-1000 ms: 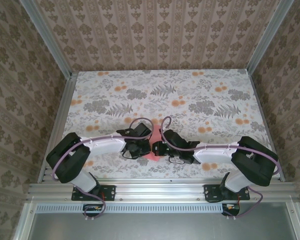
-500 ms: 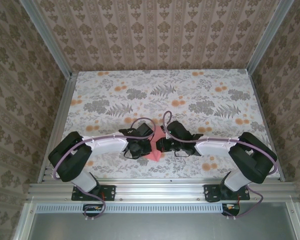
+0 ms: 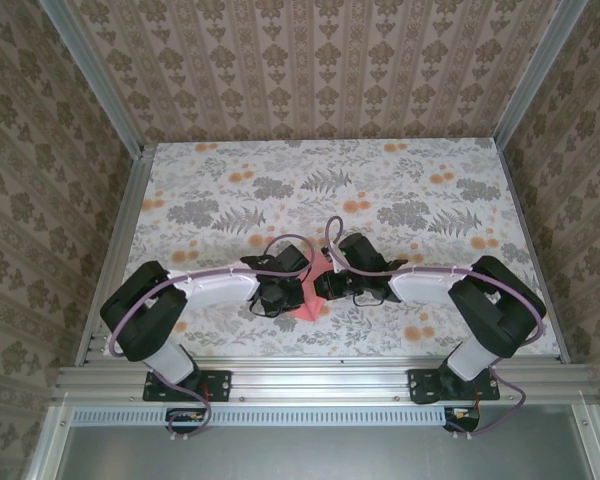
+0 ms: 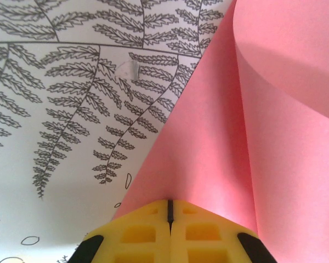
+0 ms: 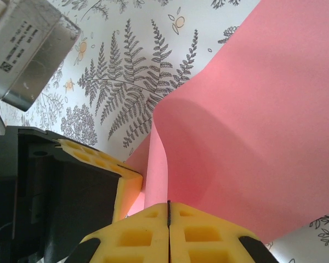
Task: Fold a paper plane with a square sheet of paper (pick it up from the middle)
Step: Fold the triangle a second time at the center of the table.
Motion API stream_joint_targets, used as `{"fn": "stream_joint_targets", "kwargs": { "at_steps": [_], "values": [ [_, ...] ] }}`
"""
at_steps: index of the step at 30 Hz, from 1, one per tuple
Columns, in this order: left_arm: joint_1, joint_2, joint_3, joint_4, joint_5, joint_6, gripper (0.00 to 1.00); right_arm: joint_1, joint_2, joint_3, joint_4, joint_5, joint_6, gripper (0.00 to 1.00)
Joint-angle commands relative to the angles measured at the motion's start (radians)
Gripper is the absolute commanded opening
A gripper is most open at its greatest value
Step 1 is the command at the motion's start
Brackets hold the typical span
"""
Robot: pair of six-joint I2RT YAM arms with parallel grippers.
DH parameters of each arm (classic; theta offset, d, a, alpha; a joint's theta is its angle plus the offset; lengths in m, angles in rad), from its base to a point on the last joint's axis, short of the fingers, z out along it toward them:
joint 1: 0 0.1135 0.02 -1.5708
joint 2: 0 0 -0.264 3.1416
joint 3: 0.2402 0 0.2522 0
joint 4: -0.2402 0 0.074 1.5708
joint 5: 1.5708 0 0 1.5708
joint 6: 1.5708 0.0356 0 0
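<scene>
The square sheet of paper (image 3: 308,292) is salmon pink and curls upward between the two arms near the table's front middle. My left gripper (image 4: 169,204) is shut on one edge of the sheet (image 4: 219,153), its yellow fingers pressed together. My right gripper (image 5: 168,205) is shut on another edge of the sheet (image 5: 247,126), which bends into a loose fold in front of it. The left gripper's yellow fingers (image 5: 107,167) show at the left of the right wrist view, close beside the paper. From above, both grippers meet over the sheet, left gripper (image 3: 288,290), right gripper (image 3: 325,287).
The table (image 3: 320,190) has a floral cloth with grey ferns and orange flowers. Aluminium rails (image 3: 320,378) frame its near edge and sides. Patterned walls stand round the back and both sides. Cables loop over both wrists.
The right arm has moved slightly, bringing its gripper a little away from the left one. The paper has risen and curled between them. The left arm has shifted slightly.
</scene>
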Motion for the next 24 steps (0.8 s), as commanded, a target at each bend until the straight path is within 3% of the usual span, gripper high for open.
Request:
{"fn": "stream_joint_targets", "kwargs": {
  "at_steps": [1,24],
  "values": [
    [-0.012,0.057,-0.01,-0.046,-0.019,0.028,0.02,-0.013,0.021,0.002,0.012,-0.046,-0.054,0.08],
    [-0.025,0.08,0.023,-0.059,-0.016,0.037,0.02,-0.024,0.041,-0.016,0.017,0.044,-0.12,0.09]
  ]
}}
